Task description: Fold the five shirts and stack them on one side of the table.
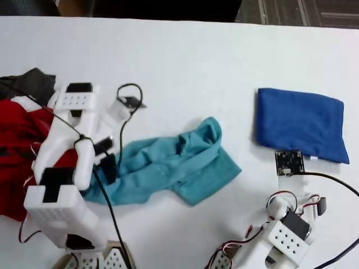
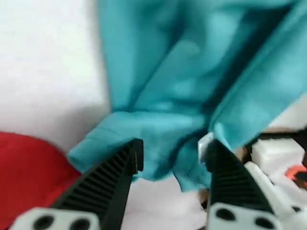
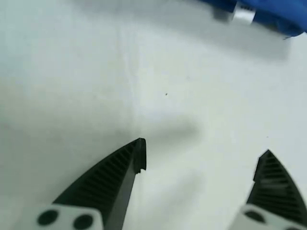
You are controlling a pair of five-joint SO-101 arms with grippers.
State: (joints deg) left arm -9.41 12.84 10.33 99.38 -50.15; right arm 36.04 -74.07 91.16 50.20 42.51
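- The white table (image 1: 185,61) takes up nearly the whole high view, with cloth on its left, middle and right.
- The left arm (image 1: 61,162) runs up the left of the high view from the bottom edge. It lies partly over the red cloth, and its front end is at the left end of the teal cloth.
- A teal shirt (image 1: 174,162) lies crumpled and unfolded in the middle of the high view, stretching from beside the left arm toward the centre right.
- A red shirt (image 1: 19,140) is bunched at the left edge, partly under the left arm.
- A blue shirt (image 1: 300,123) lies folded into a neat rectangle at the right, well apart from the teal one. Its edge shows in the upper right of the right wrist view (image 3: 268,12).
- The right arm (image 1: 286,235) sits at the lower right, just below the blue shirt.
- A dark shirt (image 1: 25,84) peeks out at the upper left, above the red one.
- The left gripper (image 2: 172,153) has its jaws parted, with the teal shirt's (image 2: 192,72) edge lying between them.
- The right gripper (image 3: 202,148) is spread wide over bare table, holding nothing.
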